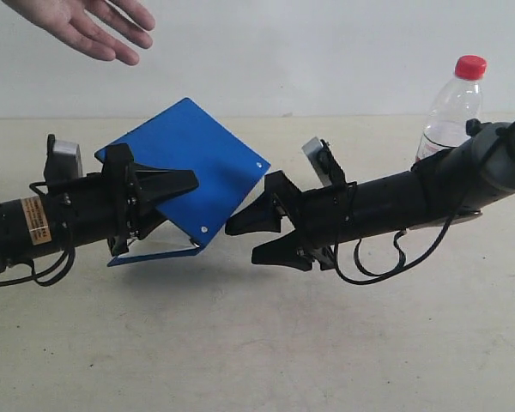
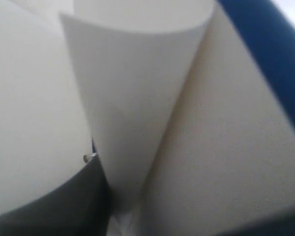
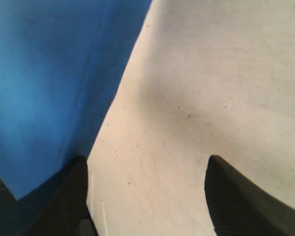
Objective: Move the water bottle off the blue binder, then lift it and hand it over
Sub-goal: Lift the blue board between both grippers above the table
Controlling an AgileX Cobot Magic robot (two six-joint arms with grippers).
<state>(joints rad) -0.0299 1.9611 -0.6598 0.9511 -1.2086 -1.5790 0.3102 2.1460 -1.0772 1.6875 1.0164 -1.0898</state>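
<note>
The blue binder [image 1: 189, 159] is held up off the table, tilted, with its covers parted. My left gripper [image 1: 173, 203] is shut on its left edge. The left wrist view shows pale curved inner sheets [image 2: 137, 98], a strip of blue binder cover [image 2: 270, 59] and one dark finger [image 2: 59, 206]. My right gripper [image 1: 256, 239] stands open just right of the binder's lower corner, touching nothing. Its wrist view shows the blue binder [image 3: 49, 88] beside one of its fingers [image 3: 64, 196]. The water bottle [image 1: 451, 107] stands upright on the table behind my right arm, red cap up.
A person's open hand [image 1: 90, 26] hangs palm down at the top left, above the binder. The beige table [image 1: 257, 343] lies under both arms. A pale wall stands behind it.
</note>
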